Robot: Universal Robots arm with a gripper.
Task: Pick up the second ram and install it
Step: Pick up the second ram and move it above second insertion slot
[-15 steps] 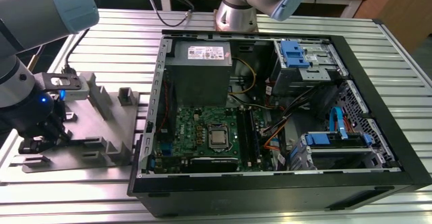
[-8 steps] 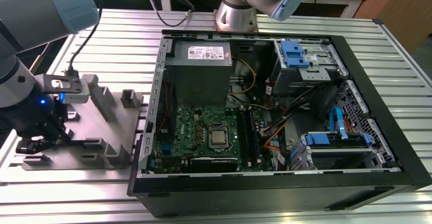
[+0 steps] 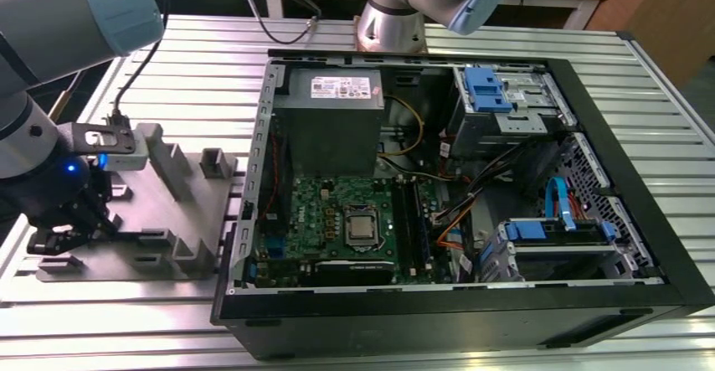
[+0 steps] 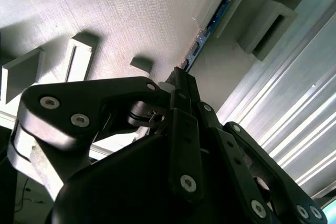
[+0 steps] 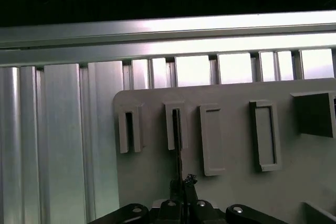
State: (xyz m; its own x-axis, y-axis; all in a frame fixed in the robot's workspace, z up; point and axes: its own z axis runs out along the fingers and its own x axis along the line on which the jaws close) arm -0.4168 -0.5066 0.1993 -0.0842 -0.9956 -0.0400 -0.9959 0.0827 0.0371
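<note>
Second ram [image 4: 207, 30] stood on edge in grey fixture [image 5: 231, 192] slot, long axis running straight out from jaws. Jaws pinched its near end. Open computer case [image 3: 470, 312] lay well apart.

Gripper [image 4: 177, 80] tight on second ram [image 4: 207, 27], grey fixture [image 4: 131, 14] beneath.

Thin, long, dark memory stick [image 4: 210, 24] standing on edge, far end in a grey slotted block [image 5: 169, 127], near end pinched in the claw [image 5: 184, 179], out at 9 o'clock from the black PC case [image 3: 447, 300].
</note>
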